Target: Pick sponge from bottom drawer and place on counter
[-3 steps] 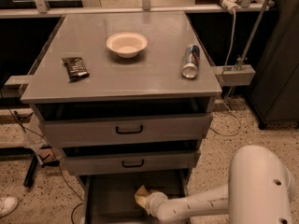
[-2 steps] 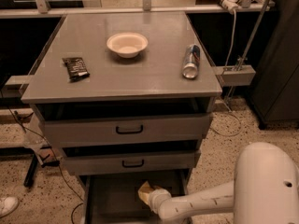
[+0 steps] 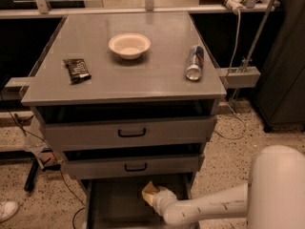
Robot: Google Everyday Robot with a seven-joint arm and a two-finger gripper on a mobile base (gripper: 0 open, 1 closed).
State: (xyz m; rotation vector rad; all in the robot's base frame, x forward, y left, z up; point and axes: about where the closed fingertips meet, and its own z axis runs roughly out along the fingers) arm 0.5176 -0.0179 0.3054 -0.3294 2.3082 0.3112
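The bottom drawer (image 3: 112,204) is pulled open under the two shallower drawers. My gripper (image 3: 156,198) reaches into it from the right on a white arm. It is shut on the yellow-tan sponge (image 3: 148,192), which it holds just above the drawer floor, right below the front of the middle drawer (image 3: 133,167). My wrist hides part of the sponge. The grey counter (image 3: 143,78) is the cabinet's top, well above my gripper.
On the counter are a white bowl (image 3: 129,45), a dark snack packet (image 3: 76,69) at the left and a can (image 3: 195,62) lying at the right. The top drawer (image 3: 131,132) is slightly open. My white body (image 3: 276,190) fills the lower right. Cables lie on the floor at the left.
My gripper and the sponge have moved a little up and to the right inside the bottom drawer. Nothing on the counter has moved.
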